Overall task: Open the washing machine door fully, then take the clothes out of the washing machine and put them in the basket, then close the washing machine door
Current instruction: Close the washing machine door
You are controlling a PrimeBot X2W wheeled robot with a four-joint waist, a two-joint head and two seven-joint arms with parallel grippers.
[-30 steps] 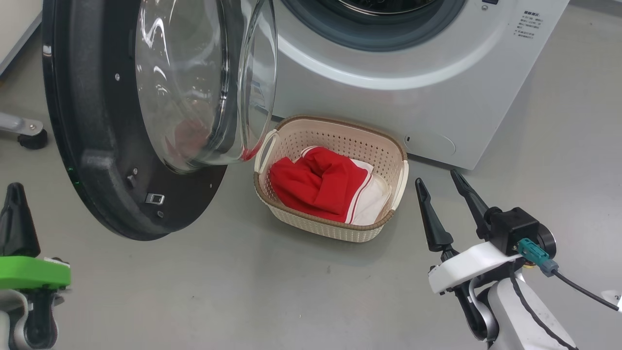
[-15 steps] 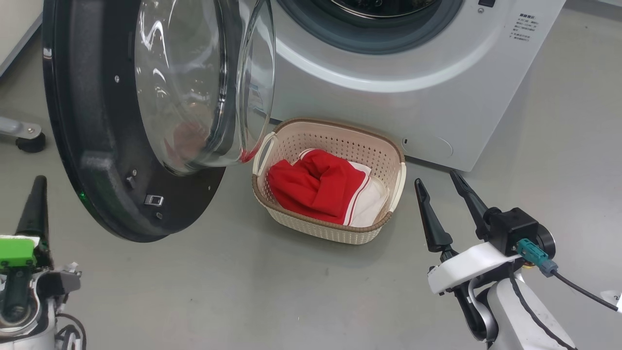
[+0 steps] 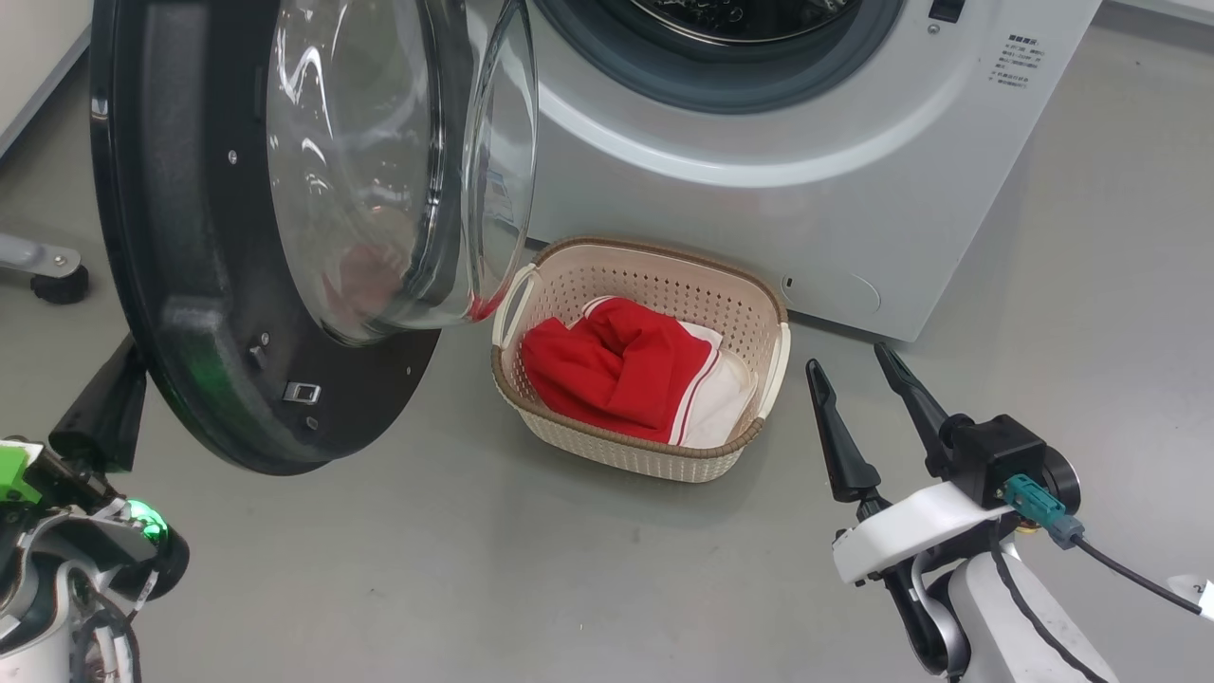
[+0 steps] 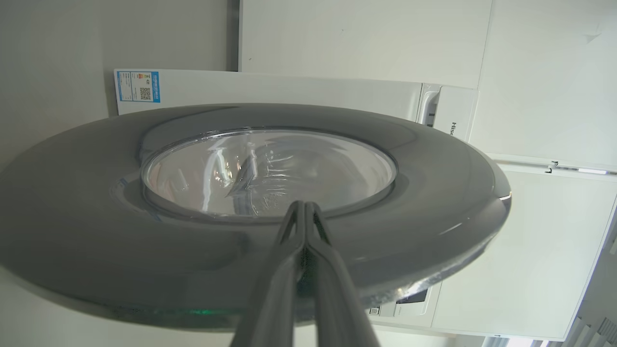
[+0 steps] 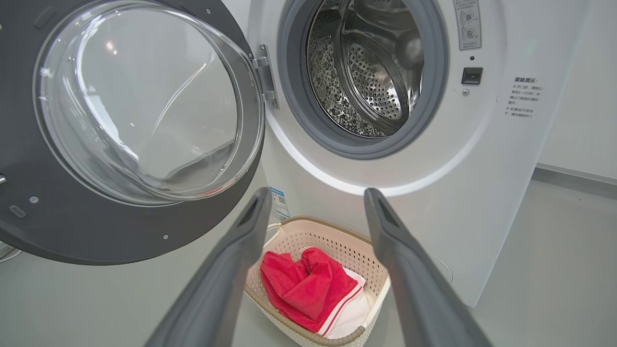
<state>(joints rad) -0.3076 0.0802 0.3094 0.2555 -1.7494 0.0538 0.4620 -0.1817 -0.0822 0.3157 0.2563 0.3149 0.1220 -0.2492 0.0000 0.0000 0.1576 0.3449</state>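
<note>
Left fingers (image 4: 303, 250) pressed together, pinching nothing, low at near left, behind the outer face of the door (image 3: 190, 285). Tips lie over the dark rim just below the glass bowl (image 4: 270, 168); cannot tell if they touch.

Right fingers (image 3: 833, 436) spread wide, holding nothing, above the floor (image 3: 474, 569) just right of the basket (image 3: 664, 283).

Door stands open, swung to the left of the washing machine (image 3: 854, 190), inner side facing right. Dimpled steel drum (image 5: 371, 72) visible through the mouth.

Basket sits on the floor near the machine's front, beside the door's lower edge. Red and white clothes (image 3: 616, 370) lie bunched inside it.
</note>
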